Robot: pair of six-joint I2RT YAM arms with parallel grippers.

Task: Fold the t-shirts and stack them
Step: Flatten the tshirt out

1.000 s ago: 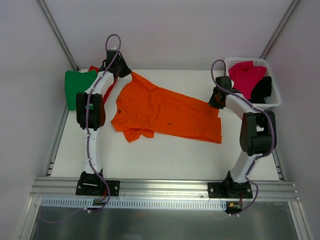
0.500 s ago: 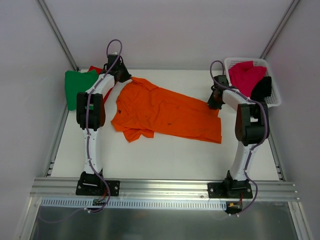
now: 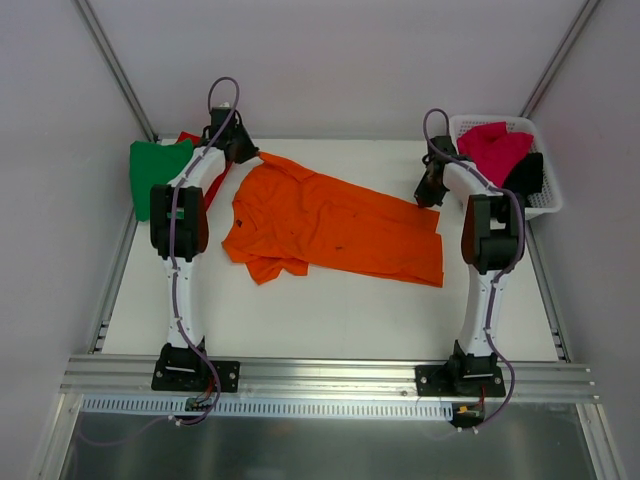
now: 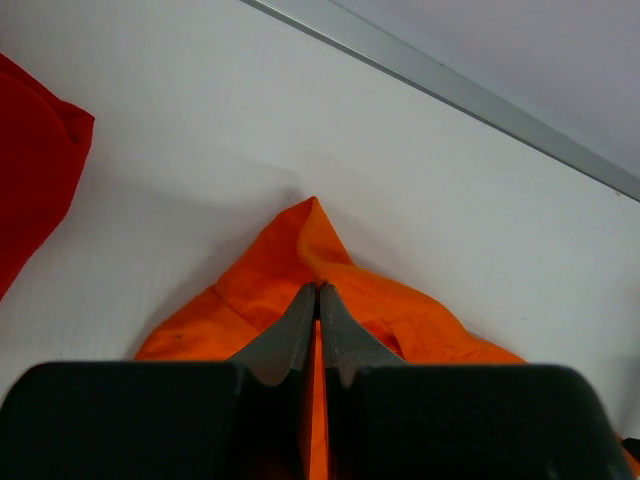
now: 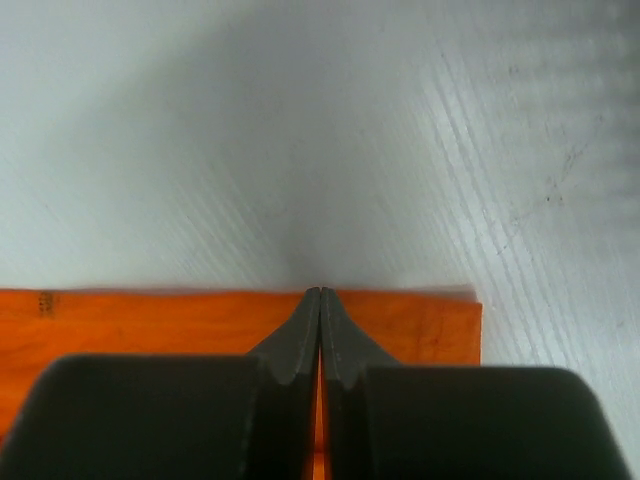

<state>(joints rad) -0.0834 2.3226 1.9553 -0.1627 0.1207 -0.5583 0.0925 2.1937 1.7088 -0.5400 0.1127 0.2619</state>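
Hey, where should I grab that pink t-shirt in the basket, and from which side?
Pinch the pink t-shirt at its bunched top, coming straight down from above. It lies heaped in the white basket, whose walls would likely block a sideways approach. Stay clear of the black t-shirt beside it.

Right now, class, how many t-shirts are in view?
5: orange t-shirt spread mid-table; green at the left edge; red beside it; pink and black in the basket. More may be hidden.
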